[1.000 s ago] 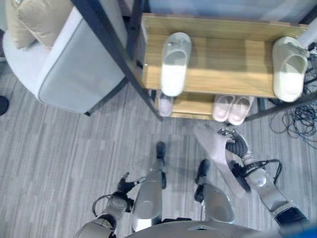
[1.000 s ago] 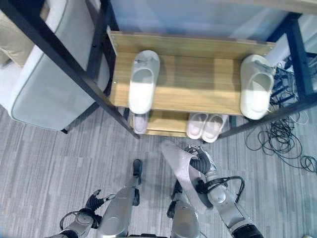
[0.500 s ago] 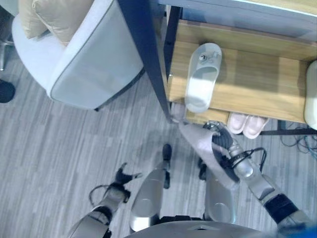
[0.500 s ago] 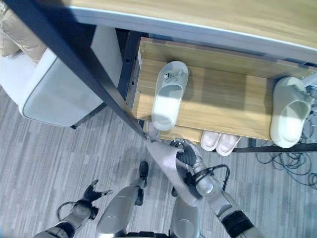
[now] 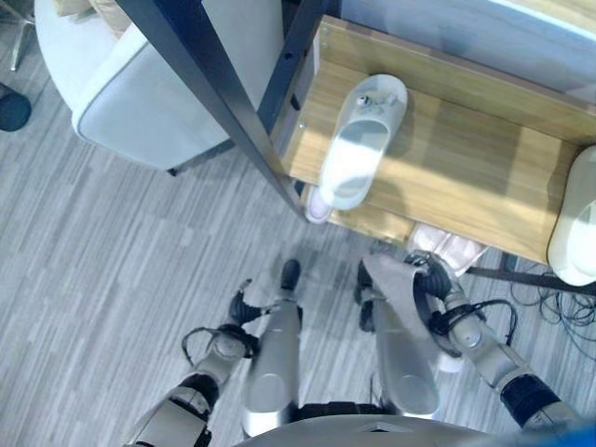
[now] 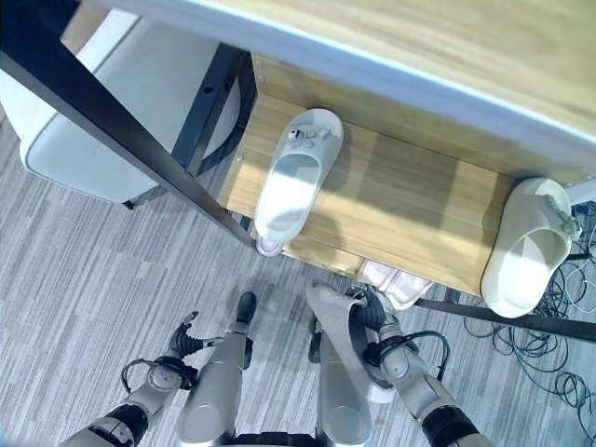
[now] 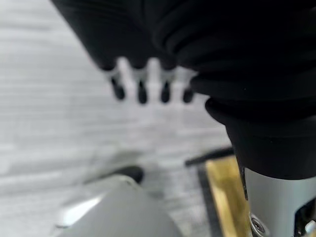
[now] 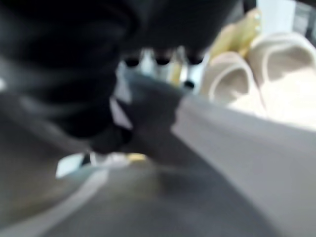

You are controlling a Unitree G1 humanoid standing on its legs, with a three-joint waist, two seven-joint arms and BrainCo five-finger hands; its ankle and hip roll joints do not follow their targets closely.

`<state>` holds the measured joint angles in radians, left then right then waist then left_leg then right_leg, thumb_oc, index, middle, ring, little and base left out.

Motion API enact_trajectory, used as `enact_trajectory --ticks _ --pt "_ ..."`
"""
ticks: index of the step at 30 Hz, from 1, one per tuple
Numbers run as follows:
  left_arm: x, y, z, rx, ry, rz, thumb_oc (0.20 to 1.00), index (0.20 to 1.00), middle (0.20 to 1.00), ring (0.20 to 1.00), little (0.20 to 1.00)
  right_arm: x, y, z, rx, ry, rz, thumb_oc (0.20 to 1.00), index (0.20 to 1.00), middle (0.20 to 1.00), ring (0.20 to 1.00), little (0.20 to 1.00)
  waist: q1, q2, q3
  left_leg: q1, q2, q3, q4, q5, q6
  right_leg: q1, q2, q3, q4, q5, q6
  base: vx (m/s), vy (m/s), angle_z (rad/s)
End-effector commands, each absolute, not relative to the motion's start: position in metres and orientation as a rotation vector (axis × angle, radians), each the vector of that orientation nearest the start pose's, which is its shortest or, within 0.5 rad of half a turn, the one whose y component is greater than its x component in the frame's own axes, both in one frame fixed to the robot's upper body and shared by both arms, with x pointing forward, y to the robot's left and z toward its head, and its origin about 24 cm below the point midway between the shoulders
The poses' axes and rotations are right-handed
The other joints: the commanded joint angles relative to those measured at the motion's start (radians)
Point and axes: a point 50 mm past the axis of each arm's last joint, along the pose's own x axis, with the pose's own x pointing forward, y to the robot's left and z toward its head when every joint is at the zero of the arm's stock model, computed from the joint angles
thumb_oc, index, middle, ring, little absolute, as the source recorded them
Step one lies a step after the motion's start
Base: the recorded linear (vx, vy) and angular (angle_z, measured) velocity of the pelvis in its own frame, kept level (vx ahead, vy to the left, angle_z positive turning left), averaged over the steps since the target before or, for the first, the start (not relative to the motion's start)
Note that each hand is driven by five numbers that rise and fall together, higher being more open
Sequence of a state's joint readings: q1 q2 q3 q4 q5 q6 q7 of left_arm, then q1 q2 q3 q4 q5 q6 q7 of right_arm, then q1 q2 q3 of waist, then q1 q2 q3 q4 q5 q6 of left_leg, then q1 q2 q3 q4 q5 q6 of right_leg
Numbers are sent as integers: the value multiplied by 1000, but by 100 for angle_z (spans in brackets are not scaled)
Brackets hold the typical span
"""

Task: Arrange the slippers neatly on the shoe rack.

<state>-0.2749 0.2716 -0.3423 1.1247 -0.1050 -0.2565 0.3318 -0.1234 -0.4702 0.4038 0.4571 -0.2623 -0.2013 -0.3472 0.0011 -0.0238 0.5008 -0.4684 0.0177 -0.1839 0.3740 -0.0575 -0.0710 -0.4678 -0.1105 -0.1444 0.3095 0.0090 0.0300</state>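
Clutching a greyish-pink held slipper (image 5: 399, 296) in the right hand (image 5: 430, 293), fingers curled round its edge, sole turned up, low over the floor (image 5: 112, 251) just in front of the shoe rack (image 5: 466, 172) and not yet on any shelf. Half a second back, reaching with the toe almost at the lower shelf's front edge; now pulled a little away from it and down, though the whole view has swung too, so hard to say how much of that is the arm. Judged from this: placing not done, likely lining up again for the free stretch of the lower shelf between the footwear already there. Left hand (image 5: 244, 305) hanging idle by the leg, fingers spread and loose, holding nothing. Counting slippers: six in all. On the upper wooden shelf, two, well apart: a white slipper (image 5: 361, 140) toward its left end and a cream slipper (image 5: 577, 233) at its right end. On the lower shelf, three: a pink pair (image 5: 449, 250) side by side, touching, and a single pink slipper (image 5: 318, 205) peeping out beneath the white one. Plus the one carried. Beside the rack, one pale armchair (image 5: 140, 102).
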Motion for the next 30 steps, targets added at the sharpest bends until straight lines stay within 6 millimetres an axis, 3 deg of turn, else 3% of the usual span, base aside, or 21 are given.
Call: enact_trajectory --ticks 1,5,8,18,21,22,23,24,25,29,30 --pt "225 217 -91 353 517 248 1000 1000 1000 1000 1000 255 -186 8 -787 -84 49 200 200 200 200 200 -1 8 -19 -75 -4 46 151 -93 36 -13 -67 42 203 -162 65 -21 47 -16" --pt "230 233 -84 289 500 339 1000 1000 1000 1000 1000 258 -188 10 -805 -96 23 200 200 200 200 200 -1 9 -24 -124 -6 46 246 -137 49 -58 -70 56 281 -193 58 -1 45 -10" --pt "232 248 -79 221 482 444 1000 1000 1000 1000 1000 259 -191 11 -807 -95 -7 200 200 200 200 200 2 8 -31 -142 -2 46 341 -217 62 -77 -68 75 364 -255 56 82 42 7" --pt "246 243 -67 242 414 417 1000 1000 1000 1000 1000 265 -200 6 -795 -55 -84 200 200 200 200 200 1 6 -49 -257 -10 56 553 -319 88 -191 -66 104 537 -330 30 21 21 -1" --pt "251 244 -60 218 380 424 1000 1000 1000 1000 1000 272 -205 17 -773 -78 -141 200 200 200 200 200 3 10 -52 -329 -20 60 635 -347 91 -265 -62 108 618 -364 20 -50 -24 -4" --pt "259 252 -49 186 331 454 1000 1000 1000 1000 1000 284 -216 35 -710 -121 -252 200 200 200 200 200 9 21 -57 -452 -33 59 766 -383 98 -388 -61 129 742 -407 -1 -76 -40 -7" --pt "259 252 -47 171 323 458 1000 1000 1000 1000 1000 286 -218 40 -698 -135 -269 200 200 200 200 200 11 24 -63 -487 -34 55 805 -394 103 -425 -58 135 778 -418 -5 -108 -64 -3" --pt "263 259 -41 131 302 497 1000 1000 1000 1000 1000 297 -224 60 -708 -199 -314 200 200 200 200 200 20 32 -73 -578 -34 46 906 -426 112 -522 -52 149 883 -454 -18 -34 -33 -5" --pt "263 259 -41 131 302 497 1000 1000 1000 1000 1000 297 -224 60 -708 -199 -314 200 200 200 200 200 21 32 -75 -584 -34 46 910 -428 112 -528 -52 150 888 -456 -18 -29 -29 -5" --pt "270 272 -26 3 233 598 1000 1000 1000 1000 1000 314 -223 100 -705 -334 -360 200 200 200 200 200 40 42 -78 -734 -39 40 1125 -500 132 -696 -44 182 1109 -522 -40 10 -22 -5" --pt "275 278 -17 -83 191 667 1000 1000 1000 1000 1000 323 -217 123 -683 -416 -377 200 200 200 200 200 50 45 -70 -824 -45 36 1284 -550 144 -794 -32 204 1267 -562 -53 49 -23 -12"
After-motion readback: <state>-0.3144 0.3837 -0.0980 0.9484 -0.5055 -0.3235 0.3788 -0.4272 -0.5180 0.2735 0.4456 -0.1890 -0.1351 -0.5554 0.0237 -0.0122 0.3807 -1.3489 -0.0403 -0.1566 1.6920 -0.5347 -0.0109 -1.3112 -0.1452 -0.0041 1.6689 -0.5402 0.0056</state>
